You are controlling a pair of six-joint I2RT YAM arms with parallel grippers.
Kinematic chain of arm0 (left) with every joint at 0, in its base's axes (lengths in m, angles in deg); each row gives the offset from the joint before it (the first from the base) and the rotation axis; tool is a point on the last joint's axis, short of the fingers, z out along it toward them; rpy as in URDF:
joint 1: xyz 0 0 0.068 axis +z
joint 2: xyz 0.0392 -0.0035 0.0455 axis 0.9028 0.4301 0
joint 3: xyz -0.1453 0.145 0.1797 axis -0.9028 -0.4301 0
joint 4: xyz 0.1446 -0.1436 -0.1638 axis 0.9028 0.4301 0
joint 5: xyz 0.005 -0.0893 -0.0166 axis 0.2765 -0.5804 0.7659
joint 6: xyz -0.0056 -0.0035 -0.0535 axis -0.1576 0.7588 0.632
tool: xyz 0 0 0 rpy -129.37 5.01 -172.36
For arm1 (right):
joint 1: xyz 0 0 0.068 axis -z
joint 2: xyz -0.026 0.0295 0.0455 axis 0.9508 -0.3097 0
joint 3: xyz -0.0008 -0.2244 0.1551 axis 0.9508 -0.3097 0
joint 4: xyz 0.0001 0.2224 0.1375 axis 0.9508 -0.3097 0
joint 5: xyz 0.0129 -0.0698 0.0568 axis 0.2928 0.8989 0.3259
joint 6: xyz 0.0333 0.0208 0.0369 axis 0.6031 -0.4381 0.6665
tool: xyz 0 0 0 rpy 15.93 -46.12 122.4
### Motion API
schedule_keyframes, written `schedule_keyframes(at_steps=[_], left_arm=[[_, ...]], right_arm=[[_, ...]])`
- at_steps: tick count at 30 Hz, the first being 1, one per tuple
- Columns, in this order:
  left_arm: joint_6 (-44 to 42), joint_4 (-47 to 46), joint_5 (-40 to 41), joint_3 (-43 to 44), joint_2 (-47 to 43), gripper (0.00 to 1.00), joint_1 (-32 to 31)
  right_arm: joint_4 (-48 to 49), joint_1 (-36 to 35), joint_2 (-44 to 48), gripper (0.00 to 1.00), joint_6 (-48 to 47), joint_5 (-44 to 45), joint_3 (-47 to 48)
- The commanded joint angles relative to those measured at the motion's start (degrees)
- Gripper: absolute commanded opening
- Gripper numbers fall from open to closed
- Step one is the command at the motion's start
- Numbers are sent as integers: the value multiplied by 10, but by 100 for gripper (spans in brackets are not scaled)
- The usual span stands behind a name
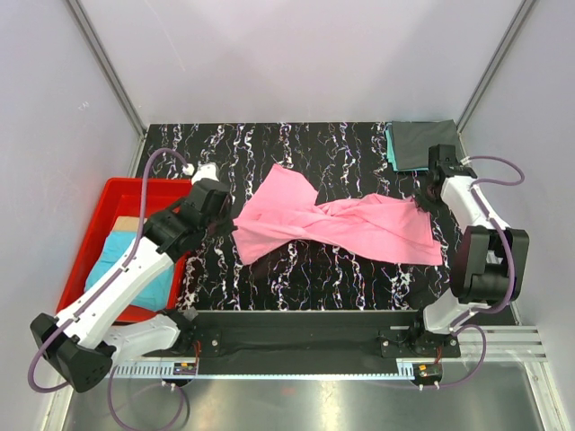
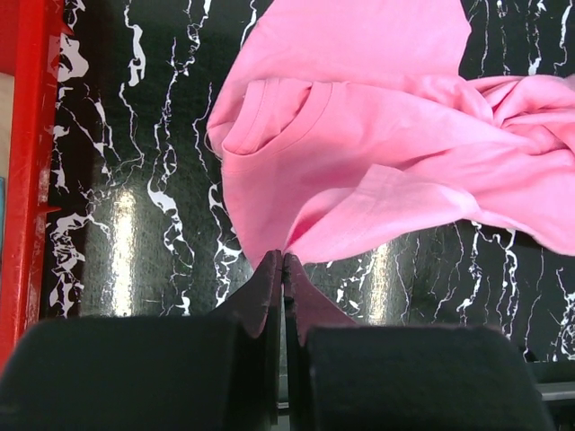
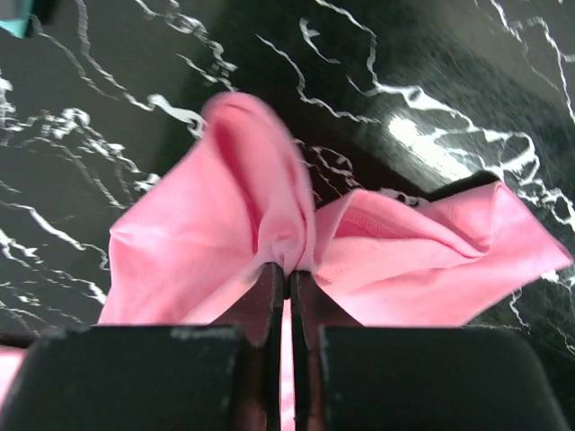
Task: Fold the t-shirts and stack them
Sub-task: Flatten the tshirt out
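Note:
A bright pink t-shirt (image 1: 341,224) lies crumpled and twisted across the black marble table (image 1: 296,144). My left gripper (image 1: 229,224) is shut on its left edge; the wrist view shows the pink t-shirt (image 2: 359,153) pinched at the fingertips, collar facing me. My right gripper (image 1: 424,199) is shut on the shirt's right end, where the pink t-shirt (image 3: 269,206) bunches up between the jaws. A folded dark grey t-shirt (image 1: 422,144) lies on a teal one (image 1: 390,145) at the back right corner. A light blue t-shirt (image 1: 126,260) sits in the red bin.
The red plastic bin (image 1: 108,193) stands left of the table, its rim (image 2: 27,162) showing in the left wrist view. Grey walls close in the back and sides. A black rail (image 1: 296,332) with the arm bases runs along the near edge.

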Motion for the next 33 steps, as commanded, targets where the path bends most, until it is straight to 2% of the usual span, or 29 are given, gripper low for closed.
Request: schedule_keyframes(at_steps=[1,5,6,7,8,11,12,17,22,24,28,30,33], left_arm=[[-5,-10,-5,0,-26,0,-2],[-3,-6,-20,-2,-44,0,-2],[-4,-7,-23,-2,-50,0,-2],[-7,-9,-29,-3,-52,0,-2],[-15,-13,-47,-4,-50,0,-2],[-27,-33,-83,-6,-38,0,-2],[-27,-49,-92,-14,-36,0,-2],[-36,-90,-128,-34,-25,0,-2],[-38,-140,-194,-62,-1,0,-2],[-36,-159,-216,-76,5,0,-2],[-35,-181,-235,-91,6,0,-2],[-34,-189,-241,-93,7,0,-2],[-31,-206,-255,-103,10,0,-2]], right_arm=[[-13,-2,-24,0,-31,10,41],[-11,-7,-61,0,-60,-34,74],[-30,-9,-81,7,-79,-48,84],[-54,-11,-90,20,-81,-43,99],[-80,-14,-97,38,-79,-27,129],[-185,-16,-91,56,-37,26,162],[-221,-17,-74,69,-13,30,162],[-258,-10,-2,67,40,14,81],[-238,11,87,52,76,6,-17],[-225,19,114,51,92,-1,-43],[-164,81,125,48,91,-69,-127],[-148,119,104,44,74,-92,-138],[-140,131,82,41,72,-67,-148]])
